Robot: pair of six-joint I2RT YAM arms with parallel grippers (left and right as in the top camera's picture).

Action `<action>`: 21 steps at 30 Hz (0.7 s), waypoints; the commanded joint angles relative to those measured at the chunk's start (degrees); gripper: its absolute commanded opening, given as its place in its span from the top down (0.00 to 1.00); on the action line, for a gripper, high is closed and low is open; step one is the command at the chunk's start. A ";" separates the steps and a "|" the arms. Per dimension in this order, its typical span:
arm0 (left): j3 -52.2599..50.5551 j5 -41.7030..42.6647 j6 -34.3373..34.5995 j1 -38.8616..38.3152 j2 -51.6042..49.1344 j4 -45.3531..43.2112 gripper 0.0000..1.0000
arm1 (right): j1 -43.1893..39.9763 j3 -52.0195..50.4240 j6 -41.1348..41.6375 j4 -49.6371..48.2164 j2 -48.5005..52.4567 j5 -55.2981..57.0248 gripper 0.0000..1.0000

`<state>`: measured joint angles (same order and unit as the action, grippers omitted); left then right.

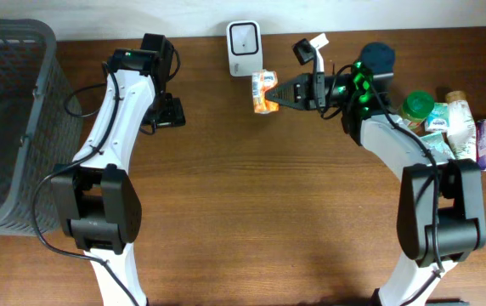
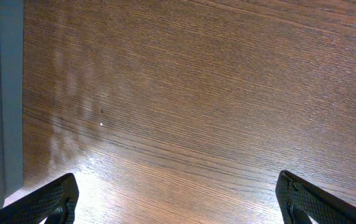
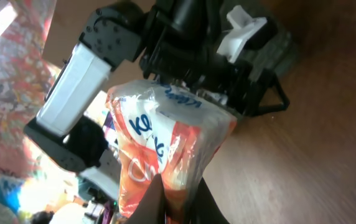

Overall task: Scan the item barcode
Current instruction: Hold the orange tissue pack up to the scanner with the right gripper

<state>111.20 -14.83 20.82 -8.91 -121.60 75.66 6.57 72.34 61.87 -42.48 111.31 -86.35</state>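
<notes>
Between right hand fingers: orange-and-white packet, clamped tight.
Just beyond that hand: white scanner, near the packet.
Left hand: fingers wide apart above the desk, basket to its left.

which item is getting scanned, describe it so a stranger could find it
Find the small white box-shaped scanner at the back edge of the brown wooden table; just to its right, the right gripper is shut on a small orange-and-white plastic packet. It is the only item in a gripper, well apart from the cluster of bottles and packets at the table's right edge.
</notes>
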 commanded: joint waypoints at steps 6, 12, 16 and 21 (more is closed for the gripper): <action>-0.37 0.24 0.15 0.02 0.42 0.04 0.01 | 2.12 0.35 -13.99 20.76 -0.68 46.53 0.96; -0.37 0.24 0.17 0.09 0.42 0.04 0.01 | 2.12 11.37 -42.27 64.57 -0.68 71.34 0.96; -0.37 0.24 0.17 0.09 0.42 0.04 0.01 | 3.58 26.75 -50.53 71.52 -0.68 85.92 0.96; -0.37 0.24 0.17 0.09 0.42 0.04 0.01 | 13.18 26.73 -86.82 41.05 7.72 100.72 0.92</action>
<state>111.20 -14.83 20.82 -8.91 -121.60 75.83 16.53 98.91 -7.62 4.71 114.21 5.30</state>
